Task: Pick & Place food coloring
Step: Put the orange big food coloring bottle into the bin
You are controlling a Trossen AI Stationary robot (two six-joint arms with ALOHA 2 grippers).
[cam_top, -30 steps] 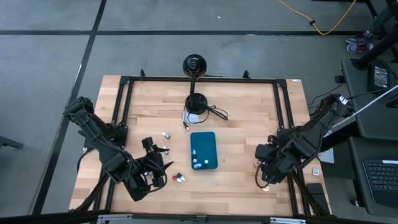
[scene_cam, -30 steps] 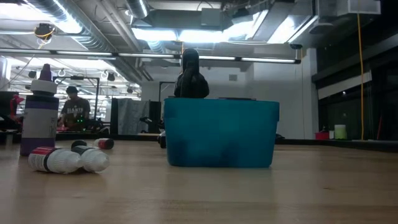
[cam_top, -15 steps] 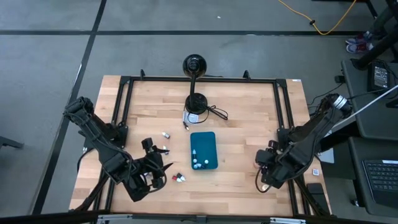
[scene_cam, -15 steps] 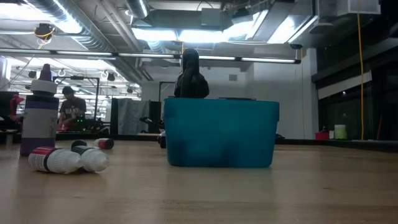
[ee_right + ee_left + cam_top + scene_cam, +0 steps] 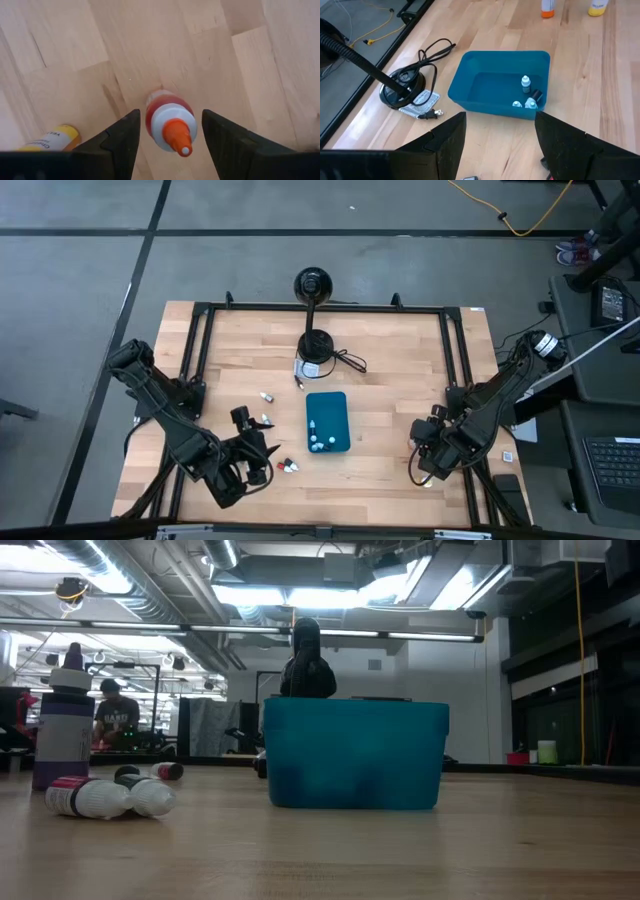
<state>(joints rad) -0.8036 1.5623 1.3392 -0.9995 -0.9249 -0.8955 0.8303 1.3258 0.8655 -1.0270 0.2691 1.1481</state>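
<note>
A teal tray (image 5: 327,421) stands mid-table with several tiny food coloring bottles (image 5: 525,84) at its near end. Loose small bottles lie on the wood left of it (image 5: 288,466), (image 5: 263,420), (image 5: 266,396), on their sides in the low view (image 5: 100,797). My left gripper (image 5: 262,452) hovers open near the table's front left, facing the tray (image 5: 495,82). My right gripper (image 5: 170,114) points down at the near right, open, with one finger on either side of an upright red bottle with an orange cap (image 5: 169,127). I see no touch.
A yellow bottle (image 5: 52,140) stands on the wood beside the red one. A black camera stand (image 5: 315,345) with its cable sits behind the tray. A tall purple bottle (image 5: 62,720) stands at the left of the low view. A black frame rail (image 5: 455,360) borders the table.
My right gripper has come down toward the table over the orange-capped bottle and has stayed open. The bottles and the tray have not moved.
</note>
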